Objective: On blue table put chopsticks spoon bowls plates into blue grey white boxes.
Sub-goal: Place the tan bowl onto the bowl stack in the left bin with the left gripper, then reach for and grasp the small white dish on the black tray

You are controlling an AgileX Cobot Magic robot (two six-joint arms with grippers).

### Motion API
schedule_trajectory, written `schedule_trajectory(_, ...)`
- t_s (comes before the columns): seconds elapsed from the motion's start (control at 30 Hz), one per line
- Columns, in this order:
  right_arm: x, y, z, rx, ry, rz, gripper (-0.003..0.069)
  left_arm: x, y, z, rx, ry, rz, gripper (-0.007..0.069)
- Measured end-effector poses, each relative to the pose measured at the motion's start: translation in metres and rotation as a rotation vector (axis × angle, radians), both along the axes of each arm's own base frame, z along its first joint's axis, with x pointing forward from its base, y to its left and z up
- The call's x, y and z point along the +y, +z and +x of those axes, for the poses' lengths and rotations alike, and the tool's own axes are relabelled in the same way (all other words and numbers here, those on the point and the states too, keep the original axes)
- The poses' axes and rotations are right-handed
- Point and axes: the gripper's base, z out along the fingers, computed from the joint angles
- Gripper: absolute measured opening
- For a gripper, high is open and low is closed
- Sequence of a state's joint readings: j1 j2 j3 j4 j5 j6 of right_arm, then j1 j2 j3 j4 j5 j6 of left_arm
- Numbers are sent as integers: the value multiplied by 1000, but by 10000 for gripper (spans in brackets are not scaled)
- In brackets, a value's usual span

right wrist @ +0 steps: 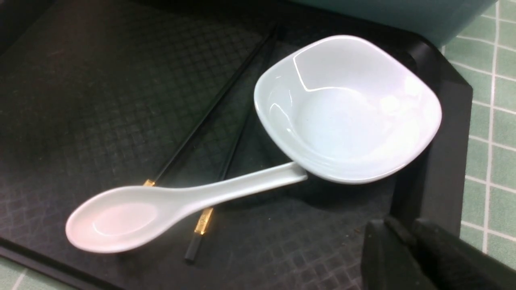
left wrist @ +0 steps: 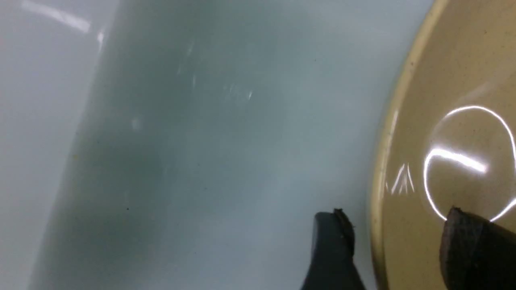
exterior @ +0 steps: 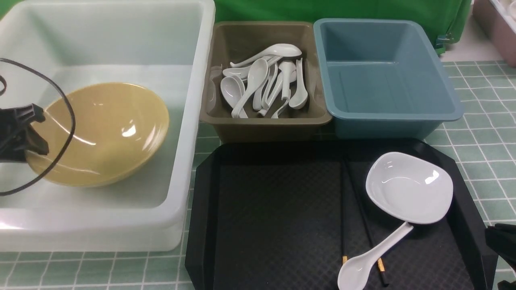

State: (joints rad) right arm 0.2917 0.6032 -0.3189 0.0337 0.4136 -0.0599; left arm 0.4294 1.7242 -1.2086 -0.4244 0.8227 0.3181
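Observation:
The yellow bowl (exterior: 105, 133) (left wrist: 443, 100) lies tilted inside the big white box (exterior: 193, 121) (left wrist: 201, 161). My left gripper (exterior: 43, 133) (left wrist: 395, 213) is open, one finger outside and one inside the bowl's near rim, gripping nothing. On the black tray (exterior: 274, 221) a white bowl (exterior: 409, 187) (right wrist: 346, 112) rests over the handle of a white spoon (exterior: 371, 257) (right wrist: 161, 205). The spoon lies across two black chopsticks (exterior: 344, 209) (right wrist: 213, 108). My right gripper (exterior: 504, 241) (right wrist: 405, 225) hovers by the tray's right edge, fingers partly open and empty.
The grey box (exterior: 262, 121) behind the tray holds several white spoons (exterior: 262, 80). The blue box (exterior: 383, 80) beside it has nothing in it. A black cable (exterior: 70, 121) loops over the bowl. The tiled blue table (exterior: 483, 141) shows at the right.

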Motion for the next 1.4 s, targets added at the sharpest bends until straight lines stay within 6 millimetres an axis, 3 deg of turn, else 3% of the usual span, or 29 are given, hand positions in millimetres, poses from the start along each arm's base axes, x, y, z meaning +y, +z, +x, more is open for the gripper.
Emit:
schedule_trajectory(0.17,0,0,0,-1,0,0,132,3,23,-1,11,24,23,474)
schedule_trajectory(0.27,0,0,0,-1,0,0,135,1,38,0,-1,53,6,505)
schedule_trajectory(0.33,0,0,0,-1,0,0,139,-12,53,6,-35,36,-24,505)
schedule_trajectory(0.5,0,0,0,-1,0,0,141,-46,44,23,-49,-71,-19,394)
schedule_trajectory(0.6,0,0,0,-1,0,0,144,-63,14,37,9,-149,43,251)
schedule_trajectory(0.7,0,0,0,-2,0,0,148,-60,-14,43,111,-124,105,143)
schedule_trajectory(0.83,0,0,0,-2,0,0,152,-46,-27,40,210,-60,227,99)
schedule_trajectory(1.03,0,0,0,-2,0,0,159,-21,-23,24,367,72,405,96)
schedule_trajectory(1.27,0,0,0,-2,0,0,162,-9,-8,12,391,209,456,96)
schedule_trajectory(1.4,0,-1,0,16,-19,24,178,-34,39,3,211,182,398,96)
